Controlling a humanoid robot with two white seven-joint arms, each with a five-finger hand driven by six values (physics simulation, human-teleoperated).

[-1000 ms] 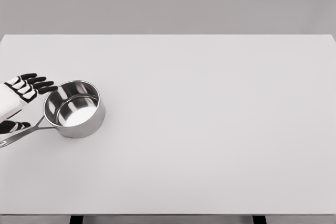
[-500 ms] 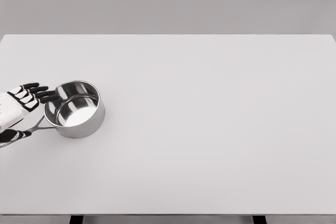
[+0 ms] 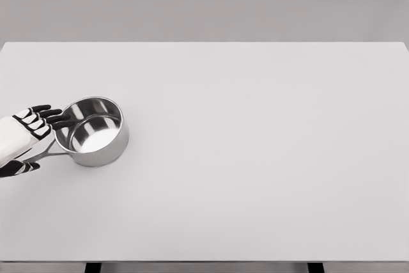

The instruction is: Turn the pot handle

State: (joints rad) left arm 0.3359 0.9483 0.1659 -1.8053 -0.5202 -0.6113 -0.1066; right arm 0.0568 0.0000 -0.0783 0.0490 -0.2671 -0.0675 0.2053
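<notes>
right now the left hand (image 3: 29, 137) sits at the table's (image 3: 255, 158) left edge, directly over the pot handle (image 3: 45, 153), fingers extended toward the pot (image 3: 93, 131) rim and thumb below the handle, not closed on it. the handle's long axis runs from the pot toward the near left, under the palm.
</notes>
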